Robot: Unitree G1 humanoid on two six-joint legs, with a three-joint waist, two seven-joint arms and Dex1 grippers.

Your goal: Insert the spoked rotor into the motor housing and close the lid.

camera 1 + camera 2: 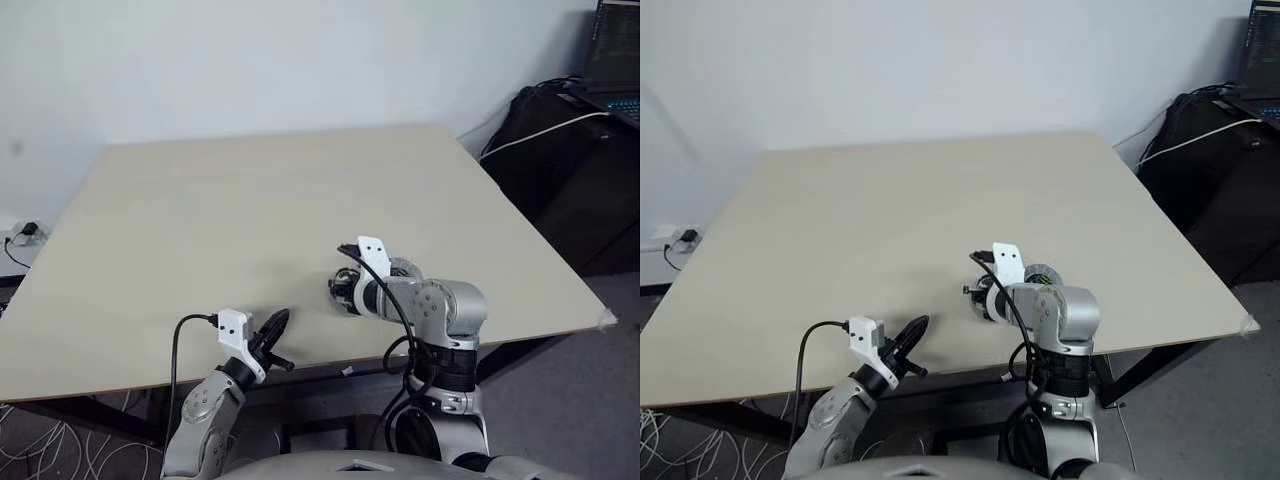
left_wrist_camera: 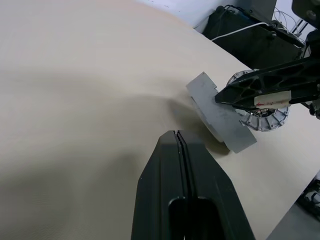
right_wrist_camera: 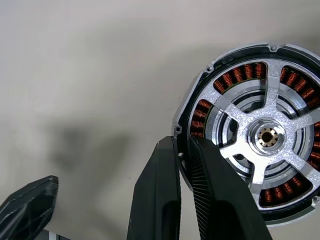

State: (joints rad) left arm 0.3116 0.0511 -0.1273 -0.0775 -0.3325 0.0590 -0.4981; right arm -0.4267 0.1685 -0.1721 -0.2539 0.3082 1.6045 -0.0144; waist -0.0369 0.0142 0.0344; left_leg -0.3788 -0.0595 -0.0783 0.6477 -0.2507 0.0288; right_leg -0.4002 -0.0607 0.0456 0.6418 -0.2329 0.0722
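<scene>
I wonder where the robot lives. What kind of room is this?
Probably a lab or office workroom: a plain pale wooden table, an open laptop on a dark side stand, and loose cables on the floor.

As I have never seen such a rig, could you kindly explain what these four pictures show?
This is a two-armed humanoid robot standing at a pale table. Two pictures come from the cameras in its head, looking down over both arms. The other two come from a camera on each wrist, looking along that arm's tool. The left tool is shut, holds nothing and hovers above the table's near edge. The right tool points down at the motor housing, a round part with copper windings held tilted above the table. The shiny spoked rotor already sits inside it. The right tool's fingers are nearly together at the housing's rim, pinching it.
</scene>
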